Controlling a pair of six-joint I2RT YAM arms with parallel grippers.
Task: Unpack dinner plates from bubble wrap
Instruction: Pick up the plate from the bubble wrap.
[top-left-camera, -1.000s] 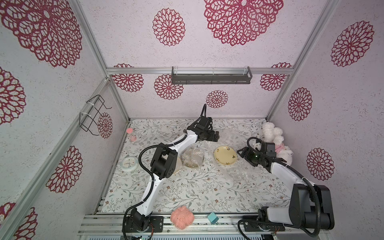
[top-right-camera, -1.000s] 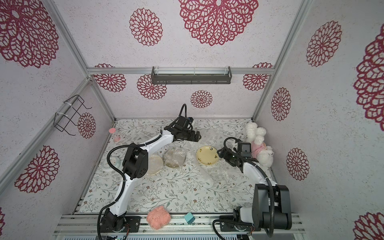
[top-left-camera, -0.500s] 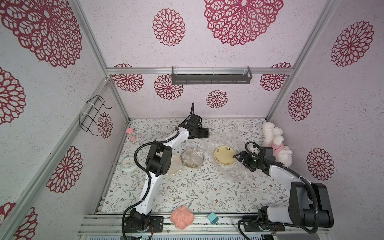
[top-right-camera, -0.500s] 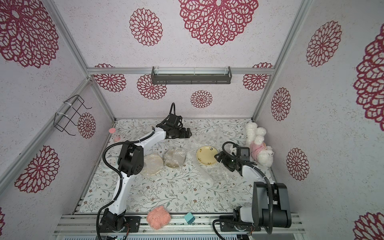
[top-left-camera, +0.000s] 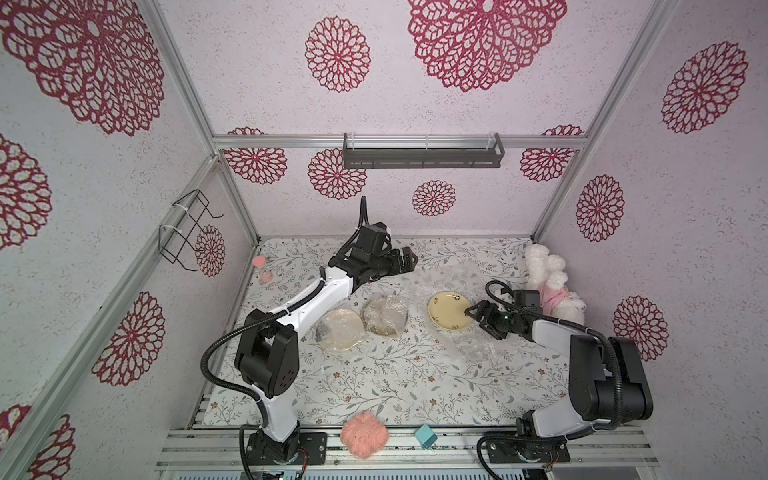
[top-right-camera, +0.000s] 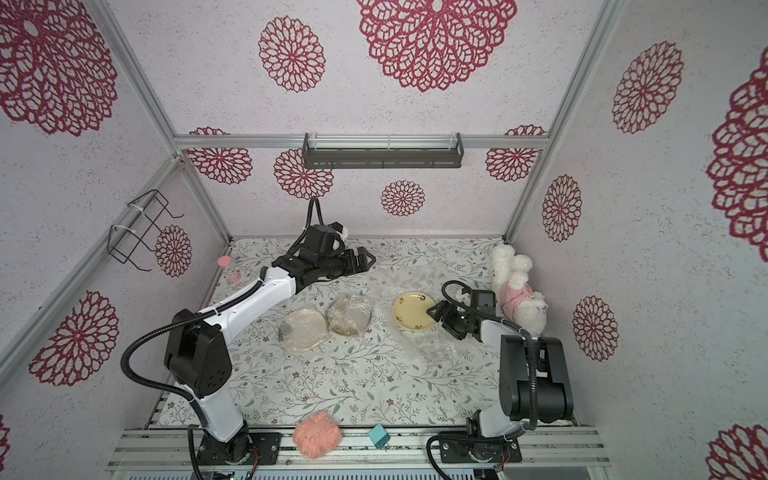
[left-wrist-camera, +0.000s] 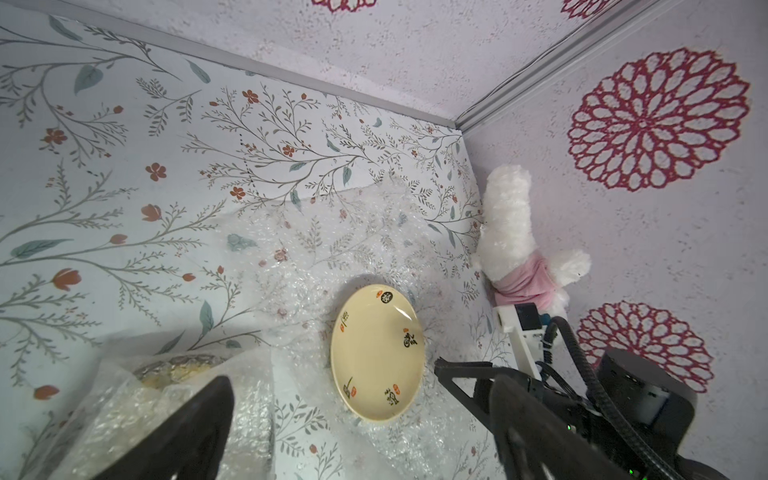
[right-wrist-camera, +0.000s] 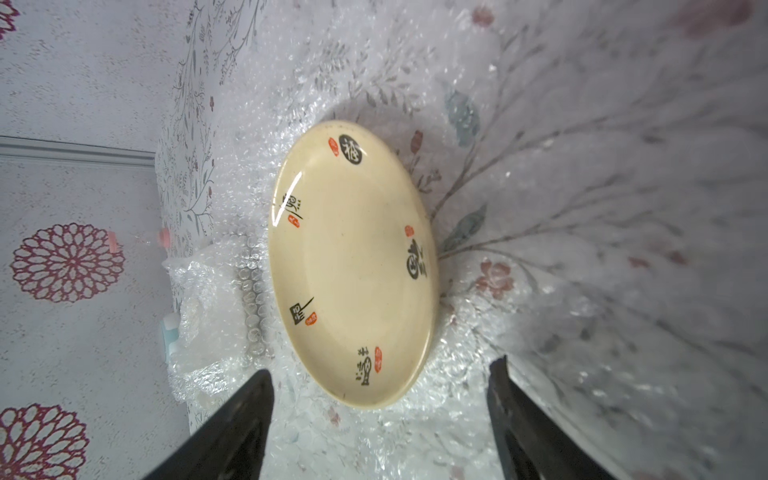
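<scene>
The right gripper (top-left-camera: 476, 318) sits low over the table with its jaws spread wide and nothing between them. In the right wrist view its two dark fingers (right-wrist-camera: 237, 424) frame the near edge of the bare cream plate (right-wrist-camera: 353, 266). In a top view one fingertip lies right at that rim, though I cannot tell whether it touches. The plate rests flat and face up on an opened sheet of bubble wrap (right-wrist-camera: 540, 137), which spreads over the flowered table (top-left-camera: 374, 382) on the right arm's side.

The left gripper (top-left-camera: 411, 263) hangs raised near the back of the table, jaws wide apart and empty, well apart from the bare plate. In the left wrist view both of its fingers (left-wrist-camera: 195, 432) show.

Beside the left forearm lie the yellowish wrapped plate (top-left-camera: 384, 314), dark at the rim, and just beside it the paler wrapped plate (top-left-camera: 338, 332). The crinkled film blurs the patterns of both.

A white plush toy (top-left-camera: 548, 282) leans at the wall near the right arm
</scene>
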